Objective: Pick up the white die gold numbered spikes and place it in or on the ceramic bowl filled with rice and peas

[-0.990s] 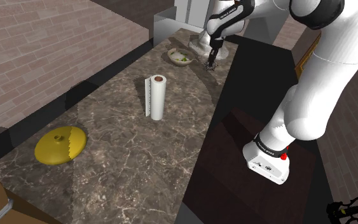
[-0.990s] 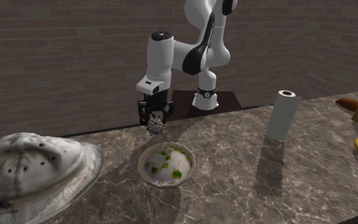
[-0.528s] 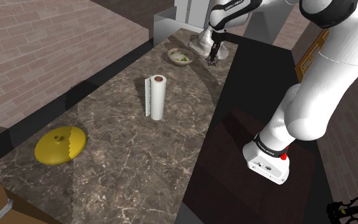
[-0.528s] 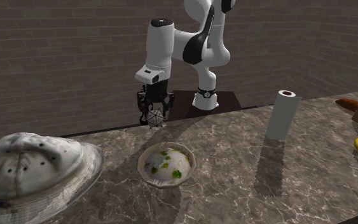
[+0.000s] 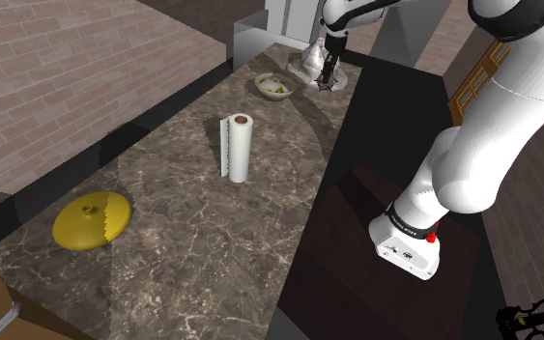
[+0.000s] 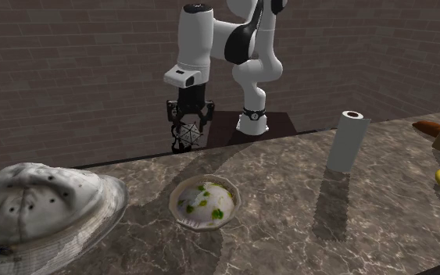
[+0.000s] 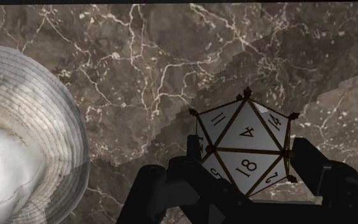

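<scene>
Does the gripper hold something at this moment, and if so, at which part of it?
Yes: the gripper holds the white numbered die, its two fingers pressing on opposite sides of it.

Bowl (image 6: 204,202): our landmark, sitting on the counter (image 6: 304,226).
Hat (image 6: 38,207): we find it just beside the bowl, on the second exterior view's left.
Paper towel roll (image 6: 346,141): upright, well apart from the bowl, on that view's right.
Round dish (image 5: 93,218): farther from the bowl than the roll.
Die (image 6: 185,139): clasped in the gripper (image 6: 187,130), behind the bowl and above its rim.
</scene>
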You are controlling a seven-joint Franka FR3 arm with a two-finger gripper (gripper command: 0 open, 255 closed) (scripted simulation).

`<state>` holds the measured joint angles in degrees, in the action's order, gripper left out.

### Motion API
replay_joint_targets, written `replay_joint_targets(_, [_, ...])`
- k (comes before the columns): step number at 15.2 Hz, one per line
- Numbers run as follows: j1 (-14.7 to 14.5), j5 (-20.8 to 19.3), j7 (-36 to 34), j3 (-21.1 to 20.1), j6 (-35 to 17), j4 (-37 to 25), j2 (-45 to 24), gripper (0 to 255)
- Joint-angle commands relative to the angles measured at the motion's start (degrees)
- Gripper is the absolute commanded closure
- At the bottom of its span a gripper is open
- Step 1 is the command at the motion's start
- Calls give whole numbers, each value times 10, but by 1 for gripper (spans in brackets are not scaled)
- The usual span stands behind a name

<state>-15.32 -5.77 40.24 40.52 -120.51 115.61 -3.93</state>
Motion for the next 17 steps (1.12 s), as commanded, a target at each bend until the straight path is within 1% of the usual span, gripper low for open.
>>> replay_joint_targets(1, [-1,-4,-1,0,16,-11,7,255])
replay_joint_targets(8, [-4,-14,-4,-1,68,-49,25,255])
replay_joint_targets(9, [-4,-15,-4,-1,69,-49,25,255])
replay_joint_targets(13, [-4,44,4,-12,99,-145,-60,255])
replay_joint_targets(17, [12,96,6,-29,141,-259,-149,255])
